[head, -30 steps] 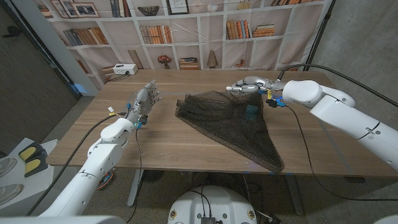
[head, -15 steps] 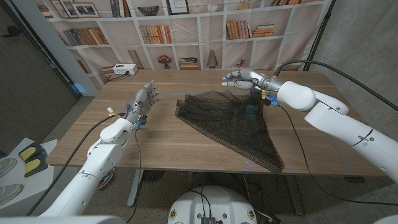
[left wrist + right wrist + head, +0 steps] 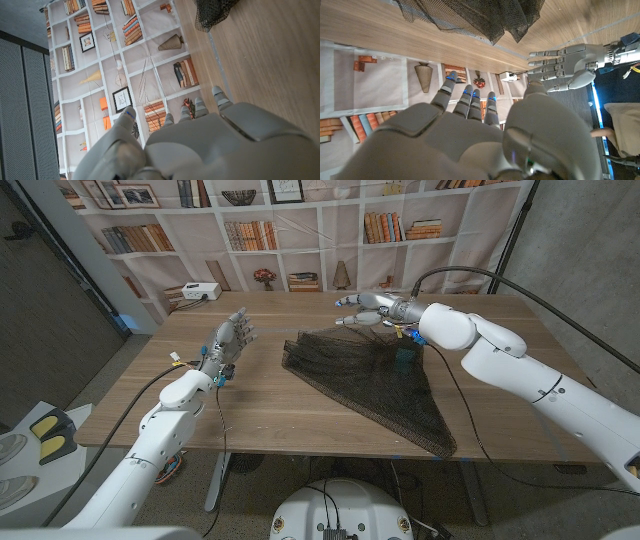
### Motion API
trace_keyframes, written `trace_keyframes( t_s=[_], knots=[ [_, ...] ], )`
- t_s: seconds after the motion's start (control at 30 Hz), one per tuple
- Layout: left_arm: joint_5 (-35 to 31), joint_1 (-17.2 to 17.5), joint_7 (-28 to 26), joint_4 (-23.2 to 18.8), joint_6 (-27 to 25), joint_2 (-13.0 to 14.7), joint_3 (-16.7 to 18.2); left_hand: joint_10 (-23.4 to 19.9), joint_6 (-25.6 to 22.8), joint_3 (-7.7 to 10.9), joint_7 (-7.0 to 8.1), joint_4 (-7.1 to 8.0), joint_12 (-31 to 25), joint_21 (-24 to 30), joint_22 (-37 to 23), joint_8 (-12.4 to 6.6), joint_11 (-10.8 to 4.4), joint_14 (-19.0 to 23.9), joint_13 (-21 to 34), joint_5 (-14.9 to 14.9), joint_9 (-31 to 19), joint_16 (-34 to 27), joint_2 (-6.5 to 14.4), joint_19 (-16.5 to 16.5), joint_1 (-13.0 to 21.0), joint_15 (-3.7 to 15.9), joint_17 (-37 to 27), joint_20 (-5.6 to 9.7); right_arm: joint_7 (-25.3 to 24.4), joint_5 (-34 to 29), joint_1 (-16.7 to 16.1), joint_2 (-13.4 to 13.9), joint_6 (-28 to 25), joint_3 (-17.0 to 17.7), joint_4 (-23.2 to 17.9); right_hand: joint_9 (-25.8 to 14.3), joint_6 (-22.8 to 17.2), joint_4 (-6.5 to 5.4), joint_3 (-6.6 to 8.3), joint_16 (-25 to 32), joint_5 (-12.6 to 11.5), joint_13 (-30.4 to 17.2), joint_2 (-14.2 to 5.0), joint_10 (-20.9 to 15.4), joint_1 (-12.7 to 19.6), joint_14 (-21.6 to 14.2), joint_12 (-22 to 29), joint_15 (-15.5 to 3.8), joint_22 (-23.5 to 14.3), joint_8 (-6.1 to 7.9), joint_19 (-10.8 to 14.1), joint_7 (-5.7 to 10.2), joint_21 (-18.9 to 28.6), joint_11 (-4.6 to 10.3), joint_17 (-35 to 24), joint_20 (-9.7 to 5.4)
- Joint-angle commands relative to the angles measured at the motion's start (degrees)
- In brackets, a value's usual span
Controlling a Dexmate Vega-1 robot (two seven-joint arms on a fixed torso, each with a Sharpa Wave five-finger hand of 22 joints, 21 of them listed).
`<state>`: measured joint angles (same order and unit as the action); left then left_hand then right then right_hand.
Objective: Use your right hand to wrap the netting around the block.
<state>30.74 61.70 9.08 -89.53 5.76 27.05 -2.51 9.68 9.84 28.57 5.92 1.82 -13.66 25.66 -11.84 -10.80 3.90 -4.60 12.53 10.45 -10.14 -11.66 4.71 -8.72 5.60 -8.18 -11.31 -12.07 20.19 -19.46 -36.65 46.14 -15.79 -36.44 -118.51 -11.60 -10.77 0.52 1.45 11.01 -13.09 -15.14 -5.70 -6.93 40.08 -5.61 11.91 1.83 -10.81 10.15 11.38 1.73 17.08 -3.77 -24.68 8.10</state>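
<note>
Right hand (image 3: 368,307) – fingers (image 3: 347,301) spread, holding nothing, hovering just past the far edge of the netting (image 3: 372,376) and apart from it. Placement reads as a line-up for taking that far edge to fold it over.

Block (image 3: 403,360): a small teal shape under the mesh near the netting's right side, on the counter (image 3: 250,405); outline is dim, so probably the block. The netting lies spread flat, its narrow tip reaching the near counter edge, nothing wrapped yet.

Left hand (image 3: 229,342) stands upright, fingers (image 3: 243,325) apart, empty, well left of the netting – out of the way.

No containers on the counter.
</note>
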Motion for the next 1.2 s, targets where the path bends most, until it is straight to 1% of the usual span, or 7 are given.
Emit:
trace_keyframes(
  t_s=[0.03,0.27,0.33,0.57,0.7,0.9,1.2],
  knots=[
    [0.0,-0.2,0.2,0.5,0.7,-0.2,0.1,0.0,2.0,0.18,0.33,-0.32,-0.1,-0.2,-0.3,-0.06,-0.11,0.5,0.2,0.1,-0.2,-0.1,0.1,0.4,-0.2,-0.1,-0.1,-0.12,8.6,-9.5,7.2,-5.2,-2.2,-6.6,3.2,-0.2,1.8,0.53,-0.14,-0.1,0.3,-0.1,0.12,1.2,-0.3,1.2,-0.4,0.28,-0.1,-0.05,-0.7,-0.05,-0.4,0.11,0.2,-0.19],
    [-0.1,-0.3,0.3,0.3,0.9,-0.1,0.1,0.1,2.0,0.18,0.34,-0.33,0.0,-0.2,-0.3,-0.06,-0.08,0.5,0.2,0.1,-0.2,-0.1,0.1,0.5,-0.2,-0.09,-0.1,-0.12,11.6,-15.7,9.3,-7.5,-3.3,-9.3,5.0,-0.2,2.8,0.63,-0.16,0.0,0.2,-0.2,0.04,2.0,-0.5,2.1,-0.5,0.42,-0.1,0.04,-1.4,-0.02,-0.8,0.04,0.3,-0.37],
    [-0.1,-0.3,0.3,0.3,1.0,-0.1,0.2,0.1,2.0,0.18,0.35,-0.33,0.0,-0.2,-0.3,-0.06,-0.11,0.5,0.2,0.1,-0.2,-0.1,0.1,0.5,-0.2,-0.1,-0.1,-0.12,12.8,-18.4,10.1,-8.2,-4.0,-10.5,5.4,-0.2,3.0,0.58,-0.17,0.1,0.2,-0.2,-0.02,2.1,-0.6,2.0,-0.5,0.36,-0.1,0.06,-1.3,0.02,-0.8,0.05,0.3,-0.38],
    [0.0,-0.4,0.1,0.5,1.0,-0.3,0.2,0.0,2.0,0.18,0.36,-0.35,0.0,-0.2,-0.4,-0.06,-0.11,0.5,0.2,0.1,-0.2,-0.1,0.1,0.5,-0.2,-0.09,-0.1,-0.12,16.0,-23.3,11.4,-10.7,-3.8,-12.3,7.2,-0.2,3.2,0.31,-0.35,0.6,0.3,-0.2,-0.15,1.6,-1.2,1.4,-0.1,0.06,-0.1,0.3,-0.9,0.09,-0.7,0.12,0.3,-0.46],
    [0.0,-0.4,0.1,0.6,1.1,-0.3,0.2,0.0,2.0,0.18,0.35,-0.35,-0.1,-0.2,-0.4,-0.06,-0.16,0.5,0.2,0.1,-0.2,-0.1,0.1,0.5,-0.2,-0.07,-0.1,-0.12,17.7,-28.9,12.2,-12.3,-4.4,-14.2,8.0,-0.2,3.1,0.28,-0.39,0.7,0.3,-0.2,-0.17,1.5,-1.4,1.3,-0.1,0.01,-0.1,0.42,-0.7,0.11,-0.7,0.33,0.3,-0.55],
    [-0.1,-0.2,0.1,0.2,1.2,-0.3,0.3,0.0,2.0,0.18,0.37,-0.36,0.0,-0.2,-0.4,-0.06,-0.11,0.5,0.2,0.1,-0.2,-0.1,0.1,0.5,-0.2,-0.06,-0.1,-0.12,19.7,-33.1,12.7,-14.6,-3.5,-15.1,10.0,-0.1,3.1,0.2,-0.43,0.9,0.2,-0.2,-0.3,1.3,-1.6,0.9,0.1,-0.35,-0.1,0.56,-0.3,0.14,-0.6,0.46,0.4,-0.69],
    [-0.1,0.1,-0.1,-0.1,1.3,-0.3,0.3,-0.1,1.9,0.19,0.3,-0.37,-0.1,-0.2,-0.4,-0.08,-0.13,0.5,0.2,0.1,-0.2,-0.1,0.1,0.6,-0.2,-0.06,-0.1,-0.12,24.1,-36.0,14.4,-18.3,-1.7,-16.1,14.9,-0.1,3.2,0.38,-0.45,1.0,0.2,-0.2,-0.23,1.2,-1.6,0.7,0.2,-0.63,-0.1,0.73,-0.1,0.21,-0.6,0.75,0.5,-0.75]
  ],
)
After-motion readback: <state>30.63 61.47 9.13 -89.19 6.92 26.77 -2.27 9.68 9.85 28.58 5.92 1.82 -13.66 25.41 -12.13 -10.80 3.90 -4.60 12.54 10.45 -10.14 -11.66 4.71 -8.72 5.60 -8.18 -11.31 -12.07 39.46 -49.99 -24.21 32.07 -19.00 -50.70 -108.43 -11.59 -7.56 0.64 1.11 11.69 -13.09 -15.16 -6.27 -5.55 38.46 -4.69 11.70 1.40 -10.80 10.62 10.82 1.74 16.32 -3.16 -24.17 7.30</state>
